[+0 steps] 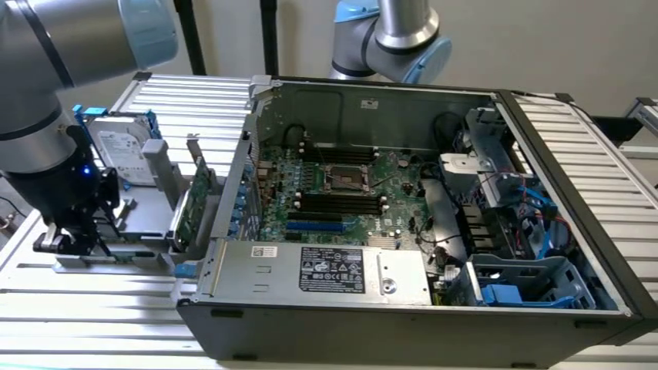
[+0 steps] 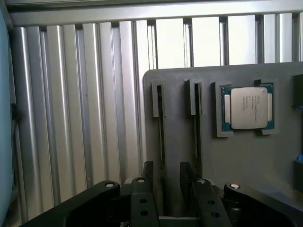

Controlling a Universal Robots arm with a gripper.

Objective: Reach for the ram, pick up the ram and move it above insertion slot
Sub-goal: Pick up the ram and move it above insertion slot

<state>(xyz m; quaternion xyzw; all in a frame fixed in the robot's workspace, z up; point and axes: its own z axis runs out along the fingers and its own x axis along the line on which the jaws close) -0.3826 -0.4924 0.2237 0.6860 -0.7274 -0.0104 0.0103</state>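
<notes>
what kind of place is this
Probably a robotics lab bench set up for computer assembly: an open computer case with its motherboard exposed, a slatted aluminium table, and a grey parts fixture holding a processor.

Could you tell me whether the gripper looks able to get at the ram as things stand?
Probably yes: the open gripper hangs over the holder, a finger on either side of the ram, nothing between.
</notes>
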